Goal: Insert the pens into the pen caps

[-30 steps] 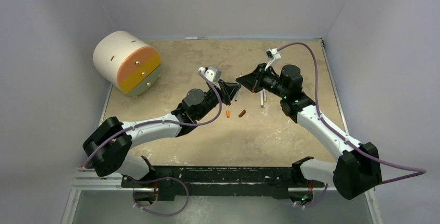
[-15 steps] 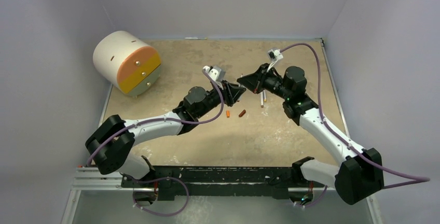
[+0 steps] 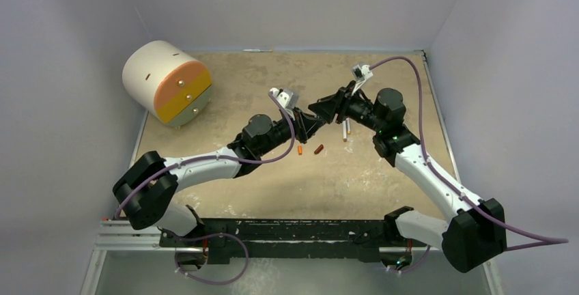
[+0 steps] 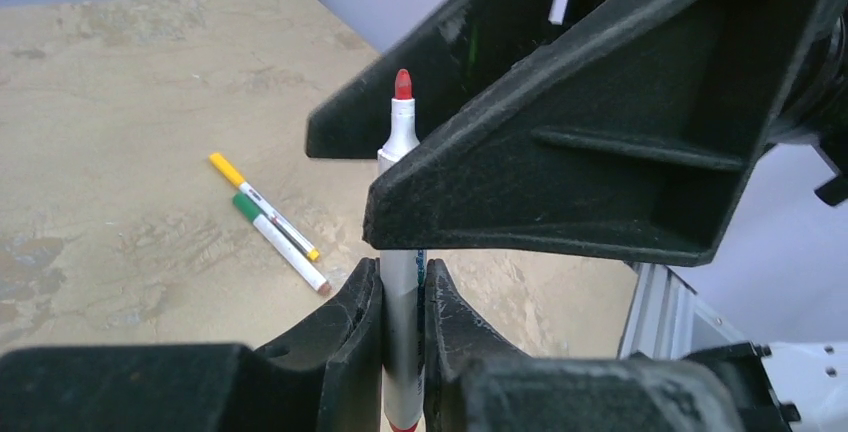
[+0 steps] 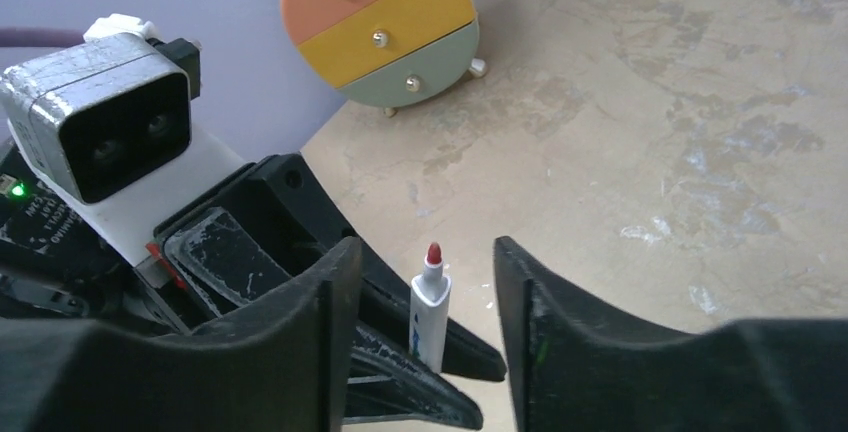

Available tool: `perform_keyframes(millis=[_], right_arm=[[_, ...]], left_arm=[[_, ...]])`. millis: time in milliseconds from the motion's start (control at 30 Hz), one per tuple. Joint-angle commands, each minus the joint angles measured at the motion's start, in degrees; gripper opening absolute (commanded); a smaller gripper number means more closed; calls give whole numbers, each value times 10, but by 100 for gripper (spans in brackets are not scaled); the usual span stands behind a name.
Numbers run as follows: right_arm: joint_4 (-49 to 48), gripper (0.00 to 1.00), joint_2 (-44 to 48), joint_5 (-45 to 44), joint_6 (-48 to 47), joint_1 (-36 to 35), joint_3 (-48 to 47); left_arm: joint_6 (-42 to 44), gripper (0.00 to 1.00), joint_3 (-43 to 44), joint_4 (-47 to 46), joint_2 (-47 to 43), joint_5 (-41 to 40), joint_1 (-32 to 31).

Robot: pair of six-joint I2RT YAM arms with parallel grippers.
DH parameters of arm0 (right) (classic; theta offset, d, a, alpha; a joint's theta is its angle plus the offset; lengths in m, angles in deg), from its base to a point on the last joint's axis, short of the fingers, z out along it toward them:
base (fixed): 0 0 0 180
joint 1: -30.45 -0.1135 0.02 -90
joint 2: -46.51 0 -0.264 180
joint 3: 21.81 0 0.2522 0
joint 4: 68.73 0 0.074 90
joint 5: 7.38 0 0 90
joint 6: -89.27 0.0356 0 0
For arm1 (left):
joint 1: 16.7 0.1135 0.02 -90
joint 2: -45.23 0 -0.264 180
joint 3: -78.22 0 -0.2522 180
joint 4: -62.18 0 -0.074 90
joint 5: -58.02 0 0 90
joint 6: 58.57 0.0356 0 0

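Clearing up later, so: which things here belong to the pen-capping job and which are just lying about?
Job: red-tipped pen in left gripper, right gripper, yellow-capped pen, green-capped pen, orange cap, dark red cap.
Lying about: round drawer unit.

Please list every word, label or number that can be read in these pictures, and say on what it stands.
Nothing can be read for certain.
Blue print on the white-barrelled, red-tipped marker pen: too blurred to read.
White lettering on the dark panel beside the green light: too small to read.
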Motion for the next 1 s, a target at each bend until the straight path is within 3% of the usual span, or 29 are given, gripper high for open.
perform_keyframes(millis=[0,167,300,400,500,600,633,767,833,867,967], right_arm=[[-26,59,23,-22,-14,-4,4],[-5,62,28,-63,-28,-5,32],[17,62,9,-107,-49,-30,52],[88,57,-58,-174,-80,-79,23],[148,44,-147,-243,-92,-135,-16],[157,3,-206,-284,-80,-166,-26],[151,0,-216,-285,-76,-170,-23],[144,3,-251,-297,-61,-180,-29],[157,25,-266,-324,-58,-185,-42],[164,27,-274,-332,-60,-187,-48],[173,18,-297,-341,-66,-188,-62]], left_arm=[[-22,0,-18,-22,-31,13,37],[-111,0,-119,-130,-50,61,178],[-73,0,-138,-48,-106,-5,192],[-62,0,-146,-15,-137,-46,194],[-53,0,-139,29,-150,-67,199],[-51,0,-145,41,-169,-69,204],[-52,0,-149,45,-176,-71,206],[-49,0,-152,70,-198,-80,212],[-49,0,-152,75,-200,-80,213],[-50,0,-151,75,-199,-79,213],[-52,0,-152,71,-191,-73,213]])
